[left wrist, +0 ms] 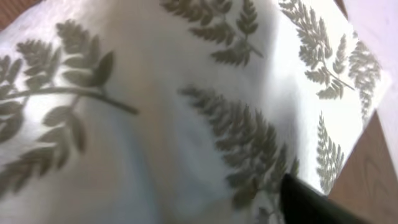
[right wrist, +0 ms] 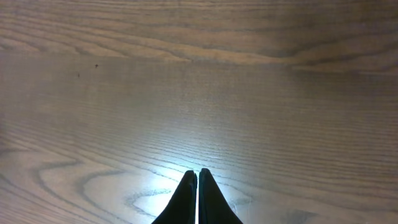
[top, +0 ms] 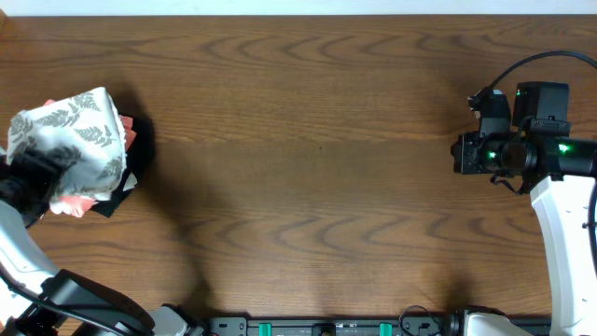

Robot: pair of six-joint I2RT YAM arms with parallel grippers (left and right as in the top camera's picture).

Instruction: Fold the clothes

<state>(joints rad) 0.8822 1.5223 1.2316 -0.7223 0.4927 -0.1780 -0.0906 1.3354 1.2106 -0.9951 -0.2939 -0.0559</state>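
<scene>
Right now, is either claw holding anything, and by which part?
Right claw: shut, empty, over the table. Left claw: close over the fern-print garment; whether it grips it cannot be told.

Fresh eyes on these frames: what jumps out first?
The white fern-print garment stands out first, bundled at the far left edge of the table over a salmon-pink garment and a black cloth. Its print also fills the left wrist view. On the far right, the right pincer is shut on nothing above the wood.
</scene>
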